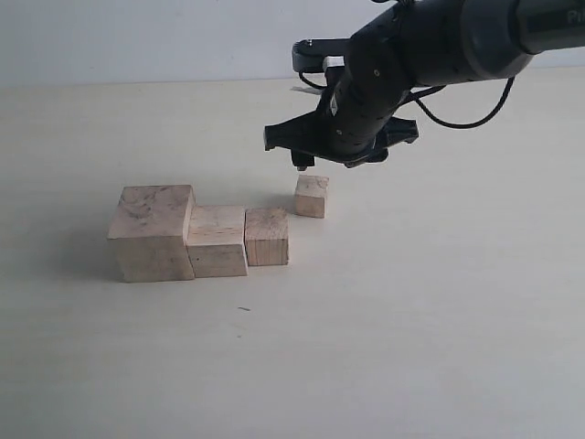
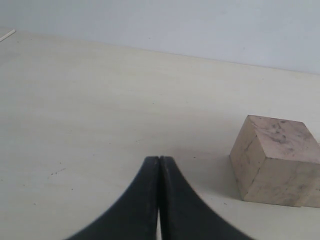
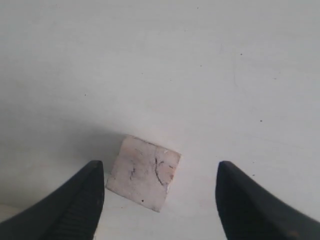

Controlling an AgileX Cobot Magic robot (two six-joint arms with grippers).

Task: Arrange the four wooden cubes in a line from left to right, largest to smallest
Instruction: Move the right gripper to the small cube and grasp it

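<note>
Three wooden cubes stand touching in a row: the largest cube [image 1: 151, 233] with a grey-marked top on the left, then the second cube [image 1: 217, 240], then the browner third cube [image 1: 267, 236]. The smallest cube [image 1: 312, 196] sits apart, behind and to the right of the third. My right gripper [image 1: 313, 167] hovers just above it, open, and in the right wrist view the smallest cube [image 3: 144, 172] lies between the spread fingers of the right gripper [image 3: 159, 166], nearer one finger and touching neither. My left gripper [image 2: 159, 159] is shut and empty, well above the table, with the largest cube [image 2: 277, 160] off to its side.
The pale table [image 1: 411, 320] stretches bare in front of and to the right of the row. The black right arm [image 1: 430, 46] reaches in from the upper right. A light wall stands behind the table.
</note>
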